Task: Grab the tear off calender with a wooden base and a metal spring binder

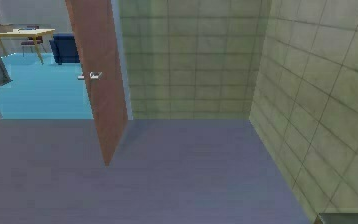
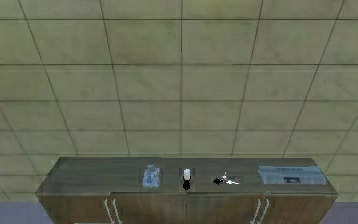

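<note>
A dark wooden counter (image 2: pixel 87 182) runs under a pale tiled wall. From its middle to its right end sit a pale bluish object (image 2: pixel 150 178), a small white-and-black object (image 2: pixel 186 178) and a flat grey object (image 2: pixel 287 176). None reads as the tear-off calendar, whose place cannot be told. It is probably light with flimsy paper leaves, so the stiff wooden base looks the safest hold; whether the gripper's fingers grasp anything cannot be told.

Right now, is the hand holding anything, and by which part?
It cannot be told. On the counter by the tiled wall stand a small white-and-dark object and a few other small things, all resting on its top.
</note>
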